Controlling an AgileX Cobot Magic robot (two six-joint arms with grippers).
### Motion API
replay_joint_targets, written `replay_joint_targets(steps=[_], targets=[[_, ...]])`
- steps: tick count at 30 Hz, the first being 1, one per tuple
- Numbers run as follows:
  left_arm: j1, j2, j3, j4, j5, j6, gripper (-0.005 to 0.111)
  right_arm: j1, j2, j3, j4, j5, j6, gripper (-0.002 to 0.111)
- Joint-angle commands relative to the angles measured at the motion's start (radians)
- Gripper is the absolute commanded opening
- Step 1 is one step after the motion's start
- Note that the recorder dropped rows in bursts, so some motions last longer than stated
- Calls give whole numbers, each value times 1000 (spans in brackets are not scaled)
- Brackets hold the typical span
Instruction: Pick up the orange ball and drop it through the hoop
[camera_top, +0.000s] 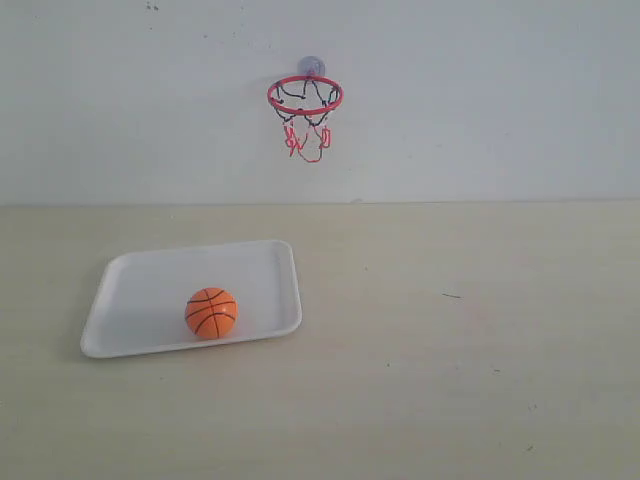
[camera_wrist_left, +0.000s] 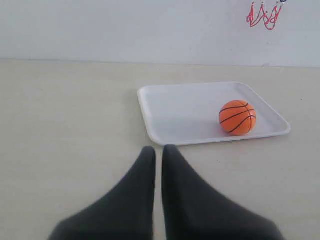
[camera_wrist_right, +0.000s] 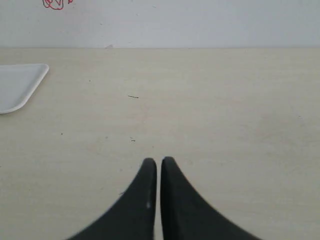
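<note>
The orange ball (camera_top: 211, 313) (camera_wrist_left: 237, 117), a mini basketball with black seams, rests in the white tray (camera_top: 150, 285) (camera_wrist_left: 185, 110) near its front edge. The hoop (camera_top: 305, 95) hangs on the back wall by a bluish suction cup (camera_top: 311, 66), with a red ring and a black-and-red net; only the net's red tip (camera_wrist_left: 263, 15) (camera_wrist_right: 55, 4) shows in the wrist views. My left gripper (camera_wrist_left: 158, 150) is shut and empty, short of the tray's near corner. My right gripper (camera_wrist_right: 158, 161) is shut and empty over bare table. Neither gripper appears in the exterior view.
A pale wooden table (camera_top: 450, 380) runs back to a white wall (camera_top: 480, 100). A corner of the tray (camera_wrist_right: 20, 85) shows in the right wrist view. A small dark mark (camera_top: 452, 295) (camera_wrist_right: 133, 96) lies on the table right of the tray.
</note>
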Motion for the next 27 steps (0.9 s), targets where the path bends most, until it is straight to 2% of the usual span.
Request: replay_joint_targets(steps=[1, 15, 17, 19, 23, 24, 25, 26, 27], targets=[[3, -2, -1, -3, -16, -4, 4, -2, -4, -1, 0, -3, 0, 3], [3, -2, -1, -3, -42, -4, 4, -2, -4, -1, -2, -20, 0, 3], [3, -2, -1, -3, -135, -4, 4, -2, -4, -1, -2, -20, 0, 3], [3, -2, -1, -3, -287, -4, 4, -2, -4, -1, -2, -20, 0, 3], [3, -2, -1, -3, -746, -4, 4, -2, -4, -1, -2, -20, 0, 3], [3, -2, -1, -3, -821, -4, 4, -2, -4, -1, -2, -20, 0, 3], [3, -2, -35, -3, -828, -12, 4, -2, -4, -1, -2, -20, 0, 3], [3, -2, -108, -3, -763, -26, 4, -2, -4, -1, -2, -20, 0, 3], [3, 11, -191, -3, -612, -26, 4, -2, -4, -1, -2, -20, 0, 3]])
